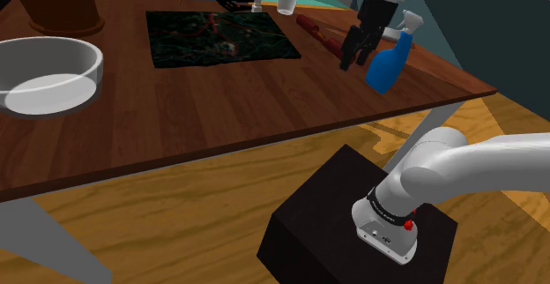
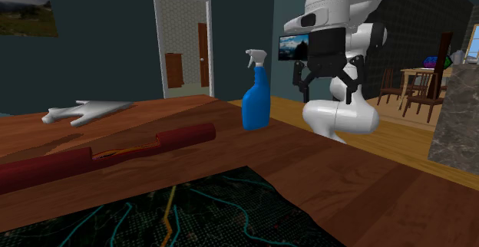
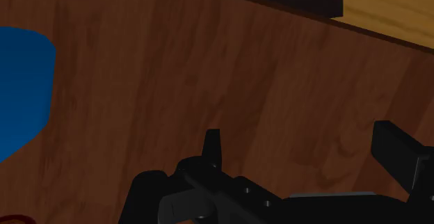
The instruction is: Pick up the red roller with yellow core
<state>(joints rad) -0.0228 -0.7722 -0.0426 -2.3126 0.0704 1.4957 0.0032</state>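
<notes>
The roller (image 2: 184, 136) is a long dark red cylinder lying on the wooden table (image 2: 361, 184), with a yellow core (image 2: 123, 153) showing in a cut-out along its middle. From the shoulder view the roller (image 1: 317, 31) lies just past the dark mat. My gripper (image 1: 354, 60) hovers open above the table, between the roller's near end and a blue spray bottle (image 1: 386, 64). The second exterior view shows the gripper (image 2: 326, 92) spread wide and empty, beside the bottle (image 2: 256, 100). Seen from the wrist, the fingers (image 3: 212, 146) stand apart over bare wood, the blue bottle (image 3: 21, 90) off to one side.
A dark patterned mat (image 1: 220, 35) covers the table's middle. A white bowl (image 1: 48, 75) and a brown cylinder (image 1: 62, 4) stand at the shoulder view's left. A white object (image 2: 80, 113) lies behind the roller. The table's edge (image 1: 264, 141) runs in front of the black stand (image 1: 344, 216).
</notes>
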